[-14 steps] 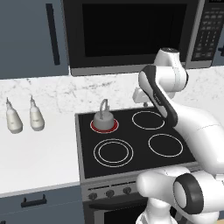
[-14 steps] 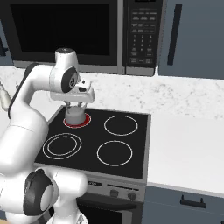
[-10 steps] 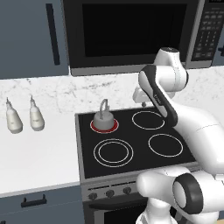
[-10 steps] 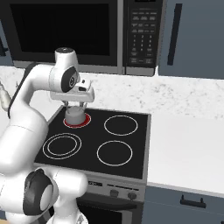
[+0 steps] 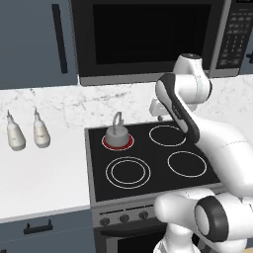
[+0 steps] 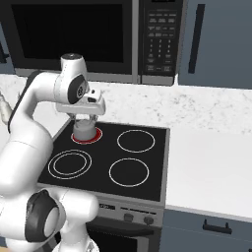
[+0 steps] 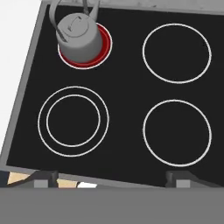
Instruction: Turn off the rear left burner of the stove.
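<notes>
Stove point(image 7: 127, 100) below wide, empty jaws

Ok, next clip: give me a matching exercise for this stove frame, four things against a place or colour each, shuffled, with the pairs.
Things:
1. small grey metal kettle
2. double-ringed white circle
3. two white bottles
4. row of small dark knobs

Descriptions:
A. on the white counter left of the black glass stove
B. along the stove's grey front panel
C. sitting on the red-glowing rear left burner
D. front left of the cooktop, not glowing

Pairs: 1-C, 2-D, 3-A, 4-B
</notes>
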